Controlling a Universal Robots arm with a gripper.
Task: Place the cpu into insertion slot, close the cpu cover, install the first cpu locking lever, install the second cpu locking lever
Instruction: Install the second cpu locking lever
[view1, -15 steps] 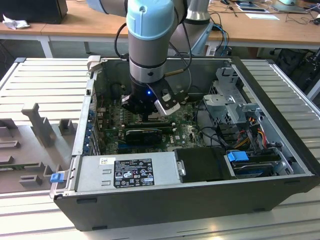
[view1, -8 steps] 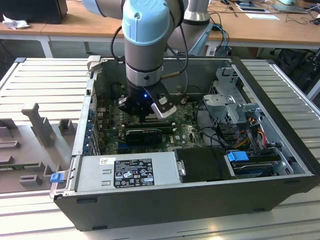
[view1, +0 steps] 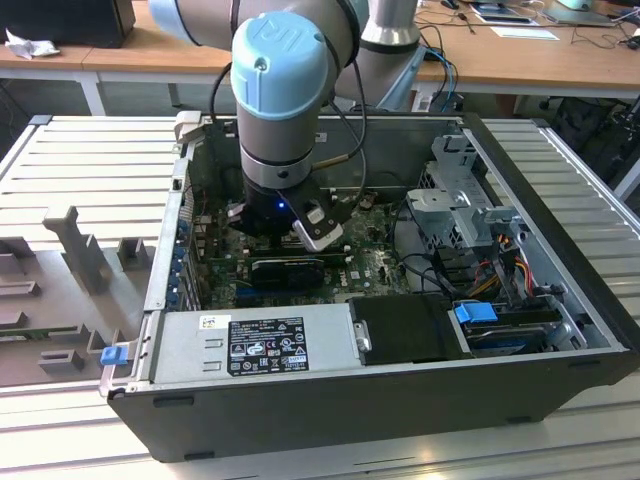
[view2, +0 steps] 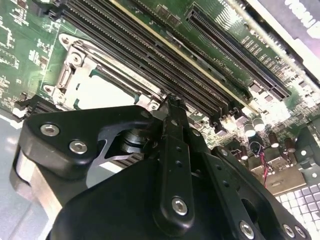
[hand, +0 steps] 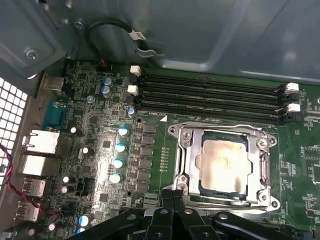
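The cpu (hand: 223, 162), a pale silvery-beige square, lies flat in the insertion slot (hand: 200, 187), whose dark rim shows around it. The cpu cover (hand: 261, 150), a silvery metal frame, lies down around the chip. My gripper (hand: 172, 196) is shut, its two black fingers pressed together with the tips at the socket's edge beside the cover frame. In the second wrist view the gripper (view2: 171, 102) reaches the socket corner next to the cpu (view2: 100, 92). In the exterior view the arm's wrist (view1: 280, 120) hangs down inside the open computer case (view1: 400, 400).
Long black memory slots (hand: 210, 97) run along one side of the socket. Blue-topped capacitors (hand: 120, 147) and rear ports (hand: 42, 142) stand on the board. The power supply (view1: 255, 345), a black card (view1: 290, 270) and a drive cage (view1: 460, 200) crowd the case.
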